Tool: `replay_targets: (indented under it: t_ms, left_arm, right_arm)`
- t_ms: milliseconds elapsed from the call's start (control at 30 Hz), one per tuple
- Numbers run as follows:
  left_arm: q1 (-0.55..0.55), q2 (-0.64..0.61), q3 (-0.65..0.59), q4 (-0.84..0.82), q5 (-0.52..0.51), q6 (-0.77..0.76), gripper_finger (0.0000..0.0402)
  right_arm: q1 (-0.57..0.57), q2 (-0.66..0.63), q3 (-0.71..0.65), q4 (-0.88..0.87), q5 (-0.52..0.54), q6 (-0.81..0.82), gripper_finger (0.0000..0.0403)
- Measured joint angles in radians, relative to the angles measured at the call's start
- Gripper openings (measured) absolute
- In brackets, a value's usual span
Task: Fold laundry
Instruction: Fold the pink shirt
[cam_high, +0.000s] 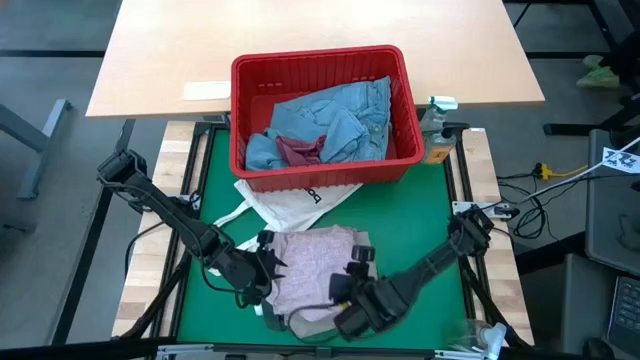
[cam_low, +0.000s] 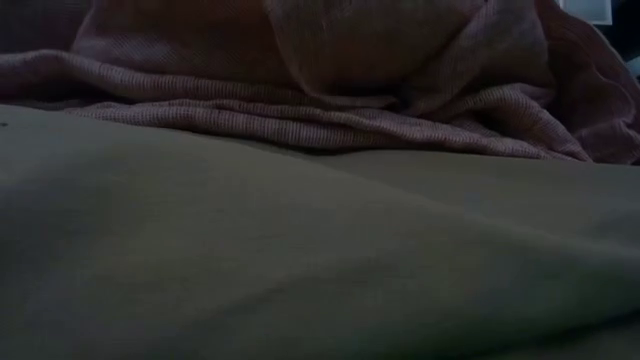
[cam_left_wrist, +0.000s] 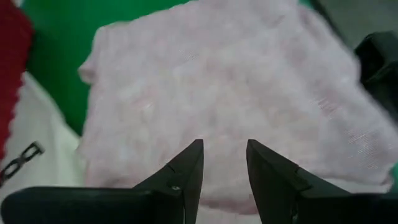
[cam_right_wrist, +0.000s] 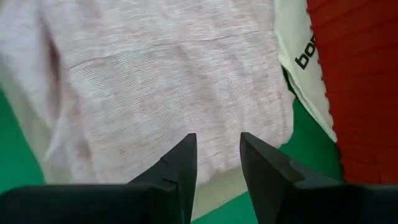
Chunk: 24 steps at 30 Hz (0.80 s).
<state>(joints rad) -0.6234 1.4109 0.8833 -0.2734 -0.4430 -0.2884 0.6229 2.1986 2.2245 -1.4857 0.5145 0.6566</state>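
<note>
Mottled pink top (cam_high: 315, 262) lies between your two pincers.
Left pincer (cam_left_wrist: 224, 165) and right pincer (cam_right_wrist: 217, 158) flank it (both slightly apart, gripping nothing), equally near.

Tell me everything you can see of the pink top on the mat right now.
The mottled pink top is a soft, fine-ribbed knit, pale pink flecked with white. It lies gathered in a rough, rumpled rectangle on the green mat, near the table's front edge, resting on a beige garment that peeks out beneath it. Its far edge overlaps the white tote bag. The left gripper and right gripper flank it with fingers parted, empty, poised well above the fabric.
</note>
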Motion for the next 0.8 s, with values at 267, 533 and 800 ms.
replay_targets:
  t_ms: [267,533,800]
  left_arm:
    - [0.001,0.006,-0.002,-0.167,-0.002,-0.165,0.0117]
    - [-0.070,0.010,-0.056,0.023,0.036,-0.267,0.0117]
    - [-0.115,0.109,-0.137,0.303,-0.011,-0.285,0.0117]
  right_arm:
    - [-0.029,0.003,-0.120,0.102,0.005,0.046,0.0122]
    - [-0.041,0.003,-0.299,0.277,-0.135,0.037,0.0122]
    - [-0.041,0.001,-0.424,0.395,-0.152,0.048,0.0122]
